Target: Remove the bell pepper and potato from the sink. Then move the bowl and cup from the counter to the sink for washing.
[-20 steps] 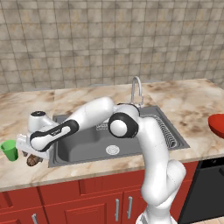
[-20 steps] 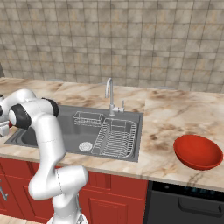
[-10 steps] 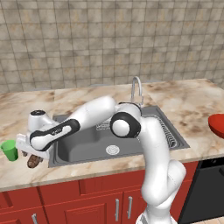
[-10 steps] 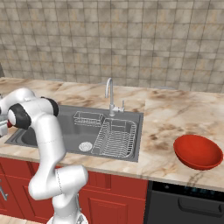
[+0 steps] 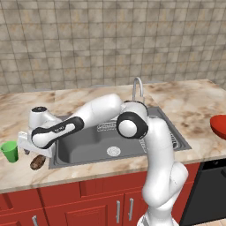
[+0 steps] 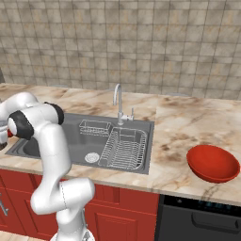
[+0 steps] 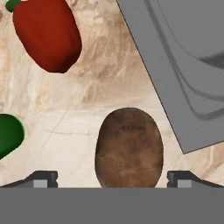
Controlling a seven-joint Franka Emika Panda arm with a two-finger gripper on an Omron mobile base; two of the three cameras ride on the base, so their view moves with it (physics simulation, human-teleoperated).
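A mottled brown potato (image 7: 129,148) lies on beige-veined marble counter (image 7: 105,83) beside the grey steel sink (image 7: 183,65), with a glossy red bell pepper (image 7: 47,35), bright green cup (image 5: 9,151) and red bowl (image 6: 212,163).

No writing, label, brand, number or sign can be read anywhere in these pictures.
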